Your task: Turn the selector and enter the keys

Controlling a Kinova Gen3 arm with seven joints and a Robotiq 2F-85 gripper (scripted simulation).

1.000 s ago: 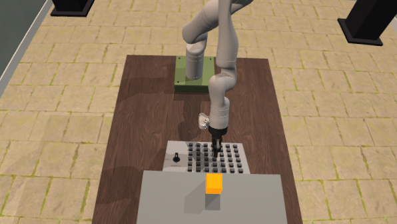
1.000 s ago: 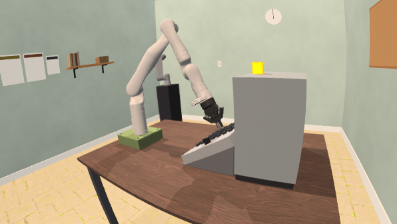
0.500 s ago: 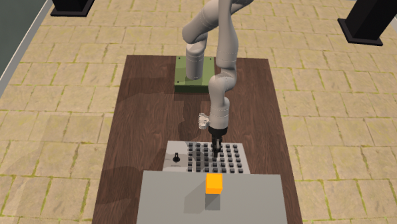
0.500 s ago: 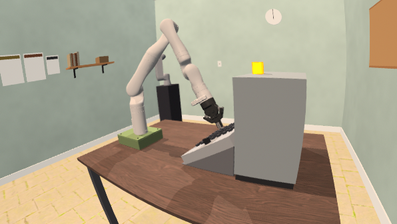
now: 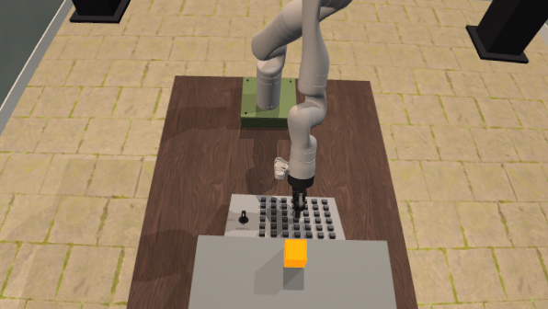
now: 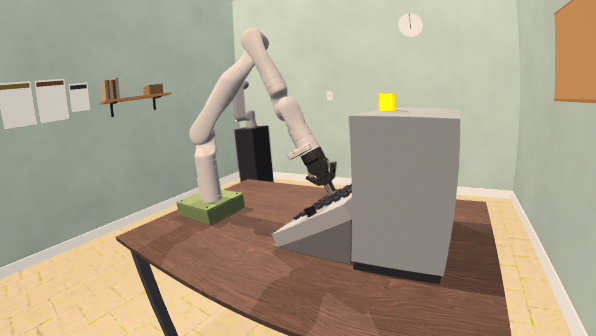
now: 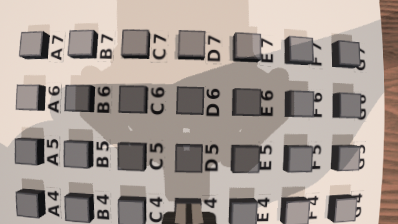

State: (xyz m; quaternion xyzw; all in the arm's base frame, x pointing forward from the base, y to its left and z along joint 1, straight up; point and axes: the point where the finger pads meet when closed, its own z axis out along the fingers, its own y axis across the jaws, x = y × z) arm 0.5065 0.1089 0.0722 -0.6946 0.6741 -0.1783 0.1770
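Keypad panel (image 5: 236, 206) (image 6: 312, 226) (image 7: 280, 17): sloped, on the brown table (image 5: 198, 156) (image 6: 225, 260), its far end against a tall grey cabinet (image 5: 230, 276) (image 6: 400, 190). Gripper (image 5: 298, 215) (image 6: 331, 191) (image 7: 188, 212) over the keys, fingers clenched together, nothing between them.

Handling, my guess: the panel looks solid and needs no lifting. Keys are small, raised blocks, probably short-travel and lightly sprung; a straight push along the slope's normal with the shut tips should do. No grasp needed there. The selector (image 5: 244, 218) is another matter: a small black knob, likely stiffer, best pinched across its raised grip and twisted. Tips could skid off a key edge or catch a neighbour if they come in skewed.

Wrist view gives the lettering: D5 (image 7: 188, 158), C5 (image 7: 132, 156), E5 (image 7: 245, 158) readable. The tips cover the key with a label ending in 4, between C4 and E4, so D4 by position. No lit key among those in sight; rows below 4 out of frame. Top view has the selector at the panel's side, which the wrist view misses; its printed words too small to read, so mode unsure. Exterior view alone gives the slope and the tips down close at the keys; contact I can't settle.
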